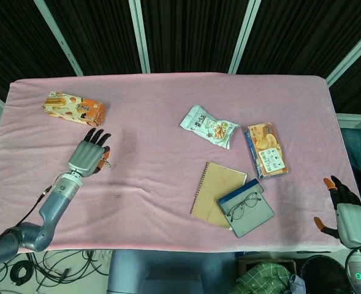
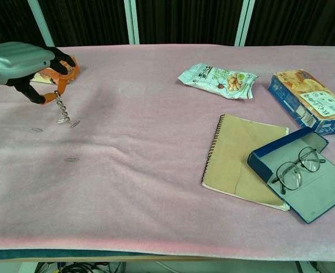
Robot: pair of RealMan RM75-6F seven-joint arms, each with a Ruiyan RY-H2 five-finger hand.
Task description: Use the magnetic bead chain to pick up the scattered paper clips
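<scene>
Head view. A soft pink cloth (image 1: 162, 110) covers the table, slightly rumpled, with dark slatted panels and pale metal uprights behind it. The left hand (image 1: 87, 155), grey-backed with dark fingers and orange pads, is held palm-down over the cloth with its forearm running back to the near left edge. Just beyond its fingertips lies an orange snack packet (image 1: 73, 108). Well off to its right are a crinkled white-green snack bag (image 1: 208, 126), a flat biscuit box (image 1: 265, 150), a tan spiral notebook (image 1: 217, 193), and an open blue case holding wire-framed glasses (image 1: 244, 207). The right hand (image 1: 345, 211) sits off the table's near right corner, fingers apart, holding nothing.

Chest view. The left hand (image 2: 28, 60) pinches the magnetic bead chain (image 2: 61, 109) between thumb and finger. The chain, small metallic beads, hangs below the hand, its lower end at the cloth. One paper clip (image 2: 75, 123) lies just beside that end; two more paper clips (image 2: 37, 129) (image 2: 71, 160) lie flat on the cloth nearer the camera, apart from the chain.
</scene>
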